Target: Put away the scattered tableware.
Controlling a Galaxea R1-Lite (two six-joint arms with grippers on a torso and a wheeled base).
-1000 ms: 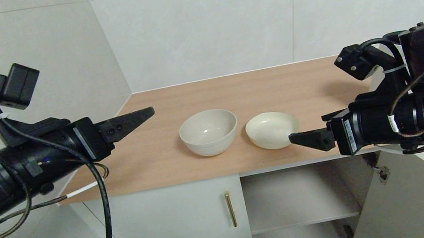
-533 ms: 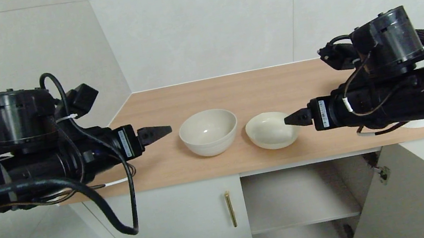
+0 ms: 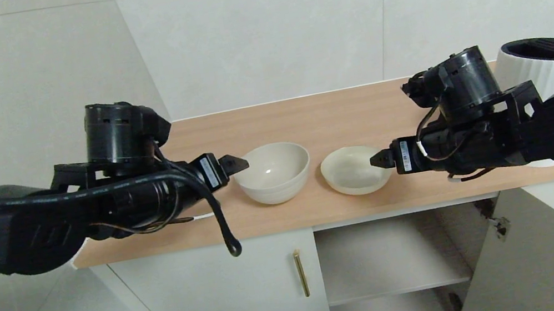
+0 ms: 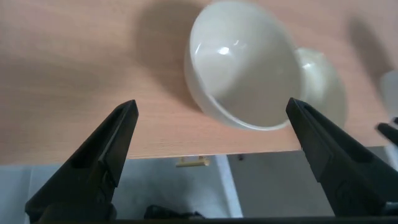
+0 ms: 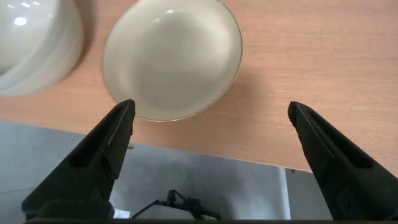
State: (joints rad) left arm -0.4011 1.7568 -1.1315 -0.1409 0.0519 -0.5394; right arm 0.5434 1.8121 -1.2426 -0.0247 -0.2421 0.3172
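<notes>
A deep white bowl [image 3: 272,172] stands upright on the wooden desk [image 3: 337,111], near the front edge and about midway along it. Bare glaze shows right down to its bottom, with a small glint of light on it. Just beside it, toward the desk's right end, sits a shallower cream bowl [image 3: 355,169], also near the front edge. A thin strip of desk shows between the two, and its inside is plain glaze as well.

The left gripper [image 3: 234,163] hangs low over the desk on the side of the deep bowl that faces the left end, close to its rim. In the left wrist view its fingers [image 4: 106,162] are spread wide and grasp nothing, with the deep bowl ahead of the gap. The right gripper [image 3: 380,158] hangs by the shallower bowl's rim on the side toward the right end. Its fingers [image 5: 329,162] are likewise spread wide and grasp nothing, with that bowl ahead of the gap.

Toward the desk's right end, behind the right arm, stands a white ribbed container [image 3: 548,62] with a dark mouth; what it holds cannot be made out. Under the front edge, below the shallower bowl, a cabinet compartment [image 3: 389,255] stands open with a shelf across it, beside a shut door with a gold handle [image 3: 301,272].
</notes>
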